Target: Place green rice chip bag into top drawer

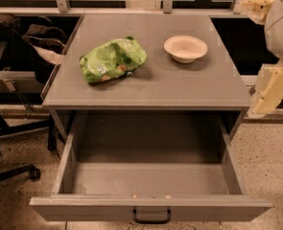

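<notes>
The green rice chip bag (pixel 113 59) lies crumpled on the left half of the grey cabinet top (pixel 150 87), to the left of a cream bowl. The top drawer (pixel 150 176) is pulled wide open below the cabinet top, its grey inside bare apart from a few crumbs at the front; its dark handle (pixel 151 216) shows at the bottom edge. My gripper (pixel 270 91), a cream-coloured part of the arm, hangs at the right edge of the view, beside the cabinet's right front corner and well away from the bag. It holds nothing that I can see.
A cream round bowl (pixel 185 48) stands on the cabinet top at the back right. An office chair with a dark bag (pixel 38 40) is at the left. More of the arm (pixel 280 23) fills the upper right. Speckled floor (pixel 270 162) lies to the right.
</notes>
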Available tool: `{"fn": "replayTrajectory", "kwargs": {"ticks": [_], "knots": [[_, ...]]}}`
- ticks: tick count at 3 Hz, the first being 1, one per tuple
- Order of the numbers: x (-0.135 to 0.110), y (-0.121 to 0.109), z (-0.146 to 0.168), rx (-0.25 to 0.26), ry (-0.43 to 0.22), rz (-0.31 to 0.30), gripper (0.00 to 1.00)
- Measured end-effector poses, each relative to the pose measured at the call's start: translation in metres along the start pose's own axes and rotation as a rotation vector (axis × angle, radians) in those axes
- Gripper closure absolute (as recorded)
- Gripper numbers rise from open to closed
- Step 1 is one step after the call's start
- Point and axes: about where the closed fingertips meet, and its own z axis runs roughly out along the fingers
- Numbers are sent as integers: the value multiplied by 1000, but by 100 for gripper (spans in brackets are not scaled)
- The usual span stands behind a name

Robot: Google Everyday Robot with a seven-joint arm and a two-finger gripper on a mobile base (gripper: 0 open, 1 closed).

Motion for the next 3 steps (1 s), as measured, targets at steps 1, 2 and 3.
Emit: {"fn": "replayTrajectory", "kwargs": {"ticks": [1, 2, 3], "knots": [[-18, -21, 1, 23, -73, -57, 0], [-33, -43, 7, 45, -169, -101, 0], [-47, -62, 22, 42, -253, -139, 0]]}}
